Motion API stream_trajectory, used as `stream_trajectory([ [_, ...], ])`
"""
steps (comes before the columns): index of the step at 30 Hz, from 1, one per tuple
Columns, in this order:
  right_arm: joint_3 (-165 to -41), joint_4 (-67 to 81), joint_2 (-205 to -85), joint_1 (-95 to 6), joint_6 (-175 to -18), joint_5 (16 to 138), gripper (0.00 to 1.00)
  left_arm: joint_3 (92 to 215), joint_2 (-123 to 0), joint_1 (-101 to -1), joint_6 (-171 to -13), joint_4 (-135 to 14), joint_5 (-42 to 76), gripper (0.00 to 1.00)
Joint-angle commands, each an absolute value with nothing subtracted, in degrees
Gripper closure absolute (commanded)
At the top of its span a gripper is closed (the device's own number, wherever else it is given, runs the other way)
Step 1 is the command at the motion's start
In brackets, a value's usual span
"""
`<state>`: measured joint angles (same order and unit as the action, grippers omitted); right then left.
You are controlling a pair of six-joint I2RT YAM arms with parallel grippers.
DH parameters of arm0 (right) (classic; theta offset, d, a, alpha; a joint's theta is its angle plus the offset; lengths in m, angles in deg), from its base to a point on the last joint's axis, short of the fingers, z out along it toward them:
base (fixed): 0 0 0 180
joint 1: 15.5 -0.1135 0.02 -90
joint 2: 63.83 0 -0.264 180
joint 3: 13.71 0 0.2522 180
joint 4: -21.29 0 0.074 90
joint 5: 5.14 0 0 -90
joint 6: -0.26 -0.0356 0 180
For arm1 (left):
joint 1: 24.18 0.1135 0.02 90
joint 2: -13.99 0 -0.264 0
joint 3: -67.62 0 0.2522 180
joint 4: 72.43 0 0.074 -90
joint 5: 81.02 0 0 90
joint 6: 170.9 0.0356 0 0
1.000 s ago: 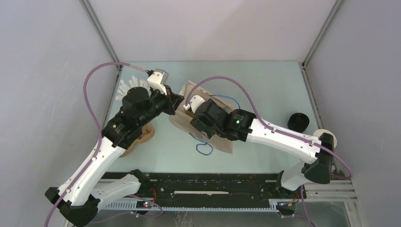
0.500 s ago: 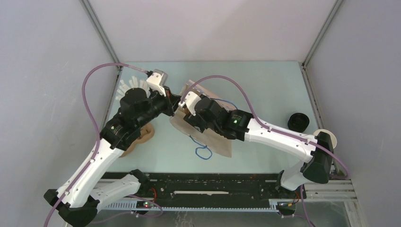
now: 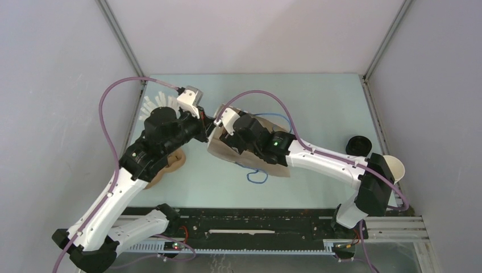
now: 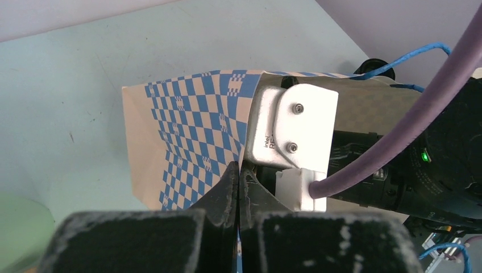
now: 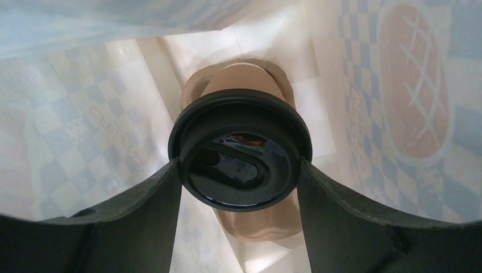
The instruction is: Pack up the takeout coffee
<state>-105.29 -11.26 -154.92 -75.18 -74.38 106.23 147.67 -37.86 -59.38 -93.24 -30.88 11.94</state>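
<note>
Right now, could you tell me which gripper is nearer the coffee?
Right. The right gripper clamps the coffee by its lid inside the bag; the left gripper pinches the bag's edge outside.

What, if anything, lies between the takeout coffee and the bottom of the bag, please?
A brown cup holder does. The right tool holds the takeout coffee by its lid inside the checkered bag, and the holder shows around the cup.

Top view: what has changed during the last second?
The right hand, shut on the coffee, moved left, further into the bag. The bag turned a little and its blue loop slid right. The left hand kept its pinch on the bag's edge; nothing was let go.
</note>
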Motion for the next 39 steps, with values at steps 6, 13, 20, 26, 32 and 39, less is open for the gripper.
stream_trajectory([
  [6, -103.7, -12.19, -151.29, -75.38, -74.04, 105.03, 0.88, 148.61, -38.04, -59.69, -90.29, -32.26, 12.08, 1.0],
  [13, -100.99, -9.99, -149.99, -75.19, -74.08, 103.74, 0.88, 148.88, -38.22, -59.64, -89.5, -31.99, 12.22, 1.0],
  [20, -100.89, -6.69, -152.86, -73.96, -73.52, 103.63, 0.88, 148.42, -37.62, -59.65, -88.99, -31.96, 12.58, 1.0],
  [26, -100.97, -5.32, -154.72, -73.68, -72.45, 104.25, 0.88, 148.03, -37.35, -59.69, -88.55, -31.75, 12.57, 1.0],
  [32, -100.48, -9.53, -152.89, -73.52, -75.1, 105.87, 0.89, 147.55, -36.75, -59.66, -88.18, -31.75, 12.06, 1.0],
  [39, -99.71, -9.33, -152.01, -73.95, -75.03, 107.5, 0.89, 146.89, -36.29, -59.69, -88.07, -31.99, 11.8, 1.0],
])
